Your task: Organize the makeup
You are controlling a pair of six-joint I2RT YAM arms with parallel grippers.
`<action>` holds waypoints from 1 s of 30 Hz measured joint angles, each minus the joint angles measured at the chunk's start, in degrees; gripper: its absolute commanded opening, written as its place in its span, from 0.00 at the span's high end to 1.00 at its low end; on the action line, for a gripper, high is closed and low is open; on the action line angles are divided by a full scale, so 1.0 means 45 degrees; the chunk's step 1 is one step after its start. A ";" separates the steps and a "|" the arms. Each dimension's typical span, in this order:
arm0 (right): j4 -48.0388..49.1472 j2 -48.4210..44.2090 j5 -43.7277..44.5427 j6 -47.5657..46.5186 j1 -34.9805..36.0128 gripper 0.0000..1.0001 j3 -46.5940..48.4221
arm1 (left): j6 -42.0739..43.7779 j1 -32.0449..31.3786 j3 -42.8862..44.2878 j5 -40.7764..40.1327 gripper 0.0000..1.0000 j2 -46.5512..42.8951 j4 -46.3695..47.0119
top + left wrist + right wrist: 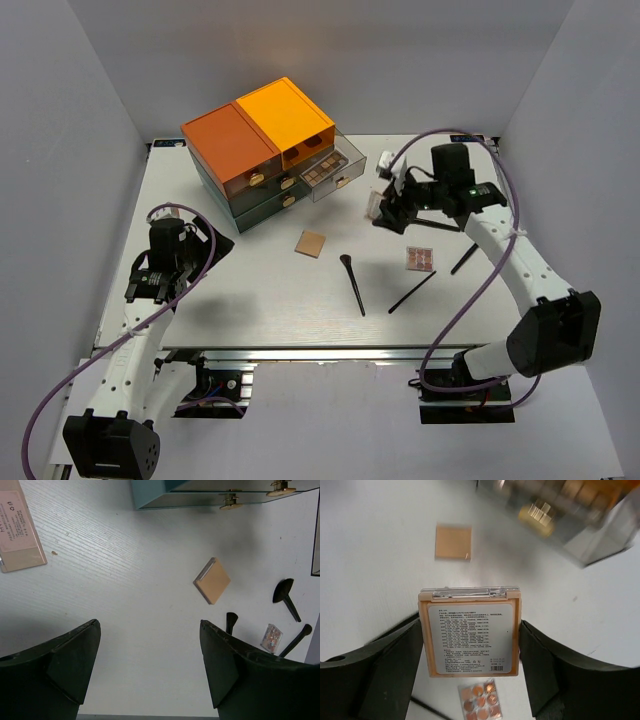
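Note:
My right gripper [385, 208] is shut on a peach palette [470, 632] with a white printed label, and holds it above the table near the drawer box. A tan square compact [311, 243] lies mid-table; it also shows in the left wrist view [212, 580] and the right wrist view [453, 542]. A small eyeshadow palette [419, 258] lies under the held one [481, 700]. Three black brushes [352, 283] [412, 292] [463, 258] lie at the front right. My left gripper [149, 625] is open and empty at the left [155, 285]. A pink-tan labelled palette [17, 525] lies beside it.
The dark-green drawer box with orange tops [260, 150] stands at the back. Its right drawer [330, 170] is pulled out with a palette inside. A small white part of my right wrist shows right of the drawer. White walls close in the table on three sides.

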 measured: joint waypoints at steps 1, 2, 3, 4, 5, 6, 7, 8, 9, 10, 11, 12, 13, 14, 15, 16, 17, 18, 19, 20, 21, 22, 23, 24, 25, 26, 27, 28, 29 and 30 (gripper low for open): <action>0.0257 -0.0117 -0.0228 0.0423 0.0015 1.00 0.0432 | 0.0000 0.0010 0.0000 0.0015 0.10 0.0010 0.0019; 0.0646 -0.0175 -0.0379 0.0797 0.0053 1.00 0.0777 | 0.0000 0.0024 0.0000 0.0029 0.10 0.0024 0.0049; 0.1151 -0.0194 -0.0486 0.1297 0.0165 1.00 0.1151 | 0.0000 0.0034 0.0000 0.0039 0.10 0.0058 0.0078; 0.1632 -0.0180 -0.0461 0.1744 0.0253 1.00 0.1447 | 0.0000 0.0049 0.0000 0.0053 0.10 0.0087 0.0112; 0.2176 -0.0126 -0.0403 0.2171 0.0418 1.00 0.1710 | 0.0005 0.0058 0.0000 0.0063 0.10 0.0141 0.0151; 0.2764 -0.0049 -0.0214 0.2574 0.0656 1.00 0.1928 | 0.0005 0.0063 0.0000 0.0068 0.10 0.0185 0.0175; 0.3429 0.0087 0.0039 0.3031 0.0991 1.00 0.2127 | 0.0005 0.0073 0.0000 0.0087 0.10 0.0243 0.0185; 0.3988 0.0282 0.0321 0.3405 0.1321 1.00 0.2312 | 0.0010 0.0073 0.0000 0.0102 0.10 0.0277 0.0194; 0.4595 0.0544 0.0695 0.3827 0.1666 1.00 0.2540 | 0.0010 0.0073 0.0000 0.0112 0.10 0.0311 0.0199; 0.5115 0.0913 0.1020 0.4299 0.1957 1.00 0.2832 | 0.0010 0.0073 0.0000 0.0112 0.10 0.0321 0.0199; 0.5634 0.1413 0.1404 0.4779 0.2259 1.00 0.3274 | 0.0010 0.0073 0.0000 0.0112 0.10 0.0325 0.0194; 0.6110 0.1957 0.1802 0.5236 0.2487 1.00 0.3745 | 0.0015 0.0078 0.0010 0.0107 0.10 0.0325 0.0194; 0.6484 0.2487 0.2132 0.5659 0.2642 1.00 0.4163 | 0.0010 0.0083 0.0024 0.0107 0.10 0.0321 0.0189; 0.6863 0.3094 0.2540 0.6120 0.2744 1.00 0.4682 | 0.0010 0.0083 0.0024 0.0102 0.10 0.0306 0.0185; 0.7067 0.3589 0.2895 0.6475 0.2788 1.00 0.5085 | 0.0010 0.0083 0.0024 0.0097 0.10 0.0272 0.0170; 0.7266 0.4143 0.3235 0.6834 0.2803 1.00 0.5523 | 0.0005 0.0087 0.0024 0.0092 0.10 0.0223 0.0141; 0.7402 0.4677 0.3589 0.7125 0.2798 1.00 0.5931 | 0.0000 0.0087 0.0024 0.0092 0.10 0.0170 0.0126; 0.7446 0.5129 0.3910 0.7359 0.2798 1.00 0.6271 | -0.0005 0.0097 0.0024 0.0087 0.10 0.0112 0.0112; 0.7441 0.5644 0.4226 0.7543 0.2798 1.00 0.6615 | -0.0005 0.0107 0.0024 0.0068 0.10 0.0044 0.0083; 0.7436 0.5955 0.4459 0.7655 0.2798 1.00 0.6800 | -0.0005 0.0121 0.0024 0.0044 0.10 -0.0019 0.0053; 0.7378 0.6285 0.4736 0.7737 0.2798 1.00 0.6941 | -0.0010 0.0131 0.0024 0.0010 0.10 -0.0068 0.0019; 0.7329 0.6513 0.4925 0.7786 0.2788 1.00 0.6985 | -0.0019 0.0136 0.0024 -0.0005 0.10 -0.0102 -0.0019; 0.7208 0.6693 0.5100 0.7815 0.2788 0.95 0.6994 | -0.0039 0.0146 0.0024 -0.0029 0.10 -0.0126 -0.0049; 0.7023 0.6795 0.5217 0.7820 0.2788 0.91 0.6970 | -0.0044 0.0151 0.0024 -0.0049 0.10 -0.0131 -0.0058; 0.6887 0.6839 0.5285 0.7810 0.2793 0.80 0.6902 | -0.0049 0.0151 0.0024 -0.0063 0.10 -0.0136 -0.0058; 0.6761 0.6839 0.5323 0.7786 0.2793 0.74 0.6839 | -0.0058 0.0151 0.0024 -0.0068 0.10 -0.0136 -0.0058; 0.6727 0.6834 0.5319 0.7728 0.2793 0.68 0.6747 | -0.0087 0.0155 0.0024 -0.0068 0.10 -0.0136 -0.0044; 0.6698 0.6819 0.5309 0.7674 0.2793 0.53 0.6722 | -0.0092 0.0155 0.0024 -0.0063 0.10 -0.0136 -0.0034; 0.6659 0.6819 0.5285 0.7616 0.2793 0.45 0.6679 | -0.0097 0.0155 0.0024 -0.0063 0.10 -0.0136 -0.0034; 0.6601 0.6805 0.5212 0.7543 0.2793 0.31 0.6572 | -0.0092 0.0155 0.0024 -0.0063 0.10 -0.0126 -0.0034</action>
